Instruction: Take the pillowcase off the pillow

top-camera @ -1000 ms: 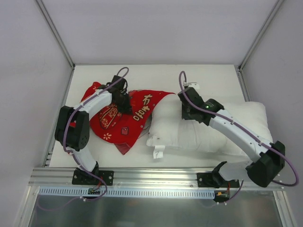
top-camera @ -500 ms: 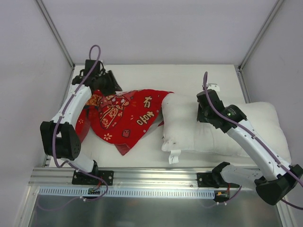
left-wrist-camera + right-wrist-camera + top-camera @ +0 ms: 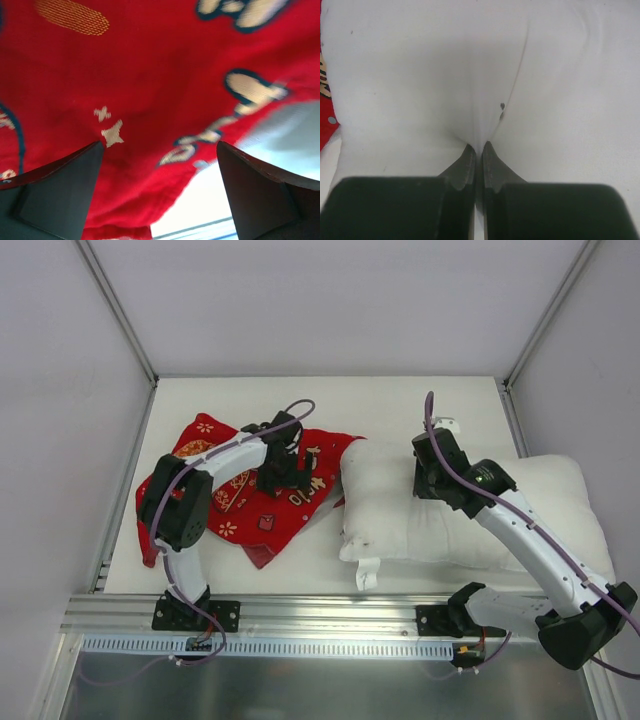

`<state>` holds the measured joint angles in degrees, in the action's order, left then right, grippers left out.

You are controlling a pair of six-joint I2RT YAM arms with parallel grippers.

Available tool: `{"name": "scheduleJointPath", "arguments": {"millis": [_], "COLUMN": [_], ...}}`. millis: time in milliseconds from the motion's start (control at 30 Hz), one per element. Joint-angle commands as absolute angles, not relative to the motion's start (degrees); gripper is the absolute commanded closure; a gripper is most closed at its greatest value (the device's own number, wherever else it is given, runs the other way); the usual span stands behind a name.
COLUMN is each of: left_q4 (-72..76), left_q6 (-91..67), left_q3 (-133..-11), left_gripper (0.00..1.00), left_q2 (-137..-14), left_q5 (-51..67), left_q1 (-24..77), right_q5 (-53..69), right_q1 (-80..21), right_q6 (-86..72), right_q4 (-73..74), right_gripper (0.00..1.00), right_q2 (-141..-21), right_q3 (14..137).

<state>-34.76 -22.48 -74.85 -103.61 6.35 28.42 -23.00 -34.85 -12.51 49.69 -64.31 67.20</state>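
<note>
- Swung back from the far left corner within the last half second, the left arm (image 3: 215,462) now reaches over the middle of the bright red fabric pillowcase (image 3: 230,525) with its gold characters and small flowers. The cloth, which was held up at that corner, now lies lower and more spread over the left half of the white tabletop (image 3: 400,400).
- From the left wrist view, the left jaws stand wide apart with nothing between them. The red printed cloth (image 3: 150,75) fills the view just beyond them, so the pull seems finished and the cover let go.
- Beside it, the large plain white stuffed pillow (image 3: 400,520) lies across the right half, hardly shifted in that half second, though a second ago it sat further left, against the red cloth. Its small white tag (image 3: 366,573) hangs at the near left end.
- The cover's right corner touches the pillow's left end; I cannot tell whether any white is left inside it, but nearly all the pillow shows bare.
- On the right arm (image 3: 520,530), the right jaws are pressed together on a pinched ridge of the pillow's white fabric (image 3: 420,75), anchoring it.
- By my judgement the removal is done or almost so; what may remain is drawing that last red corner away.
</note>
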Motion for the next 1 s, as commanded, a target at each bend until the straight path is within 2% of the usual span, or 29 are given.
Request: {"name": "scheduleJointPath", "arguments": {"millis": [0, 100, 167, 200, 233, 300, 400, 567, 767, 967], "left_q4": [-36.83, -37.09, -37.97, -38.23, -38.67, -40.07, -42.27, -42.19, -42.19, -42.45], "left_q6": [-22.41, -22.06, -21.36, -21.01, -20.92, -21.35, -25.64, -30.32, -32.25, -37.43], "left_q3": [-76.99, -78.65, -79.71, -80.41, -80.77, -82.26, -82.97, -83.49, -84.9, -83.5], "left_gripper": [0.03, 0.09, 0.23, 0.35, 0.67, 1.0, 1.0, 1.0, 1.0, 1.0], "left_q2": [-106.95, -110.56, -112.14, -112.15, -111.8, -110.75, -106.55, -98.02, -92.12, -88.34], "left_q5": [1.24, 0.97, 1.32, 1.14, 0.53, -2.62, -4.57, -0.09, -0.35, -5.44], "left_q1": [29.71, 29.88, 30.06, 29.97, 29.97, 29.36, 23.4, 5.38, -2.71, -5.97], "right_q5": [-23.47, -23.47, -23.82, -24.17, -24.17, -24.26, -24.7, -25.58, -26.63, -29.97], "right_q1": [-34.89, -34.89, -34.89, -34.89, -34.89, -34.8, -34.8, -34.8, -34.8, -34.37], "right_q6": [-13.09, -13.1, -12.92, -12.83, -12.83, -12.83, -12.57, -12.39, -12.66, -10.82], "right_q4": [47.64, 47.55, 47.64, 47.64, 47.55, 47.64, 48.16, 49.22, 49.13, 47.47], "right_gripper": [0.99, 0.99, 0.99, 0.99, 0.99, 0.99, 0.99, 0.99, 0.99, 0.99], "right_q2": [-63.55, -63.11, -63.02, -63.02, -63.02, -62.84, -62.32, -60.47, -59.68, -65.2], "right_q3": [68.47, 68.38, 68.38, 68.47, 68.47, 68.91, 69.78, 70.84, 71.98, 79.7]}}
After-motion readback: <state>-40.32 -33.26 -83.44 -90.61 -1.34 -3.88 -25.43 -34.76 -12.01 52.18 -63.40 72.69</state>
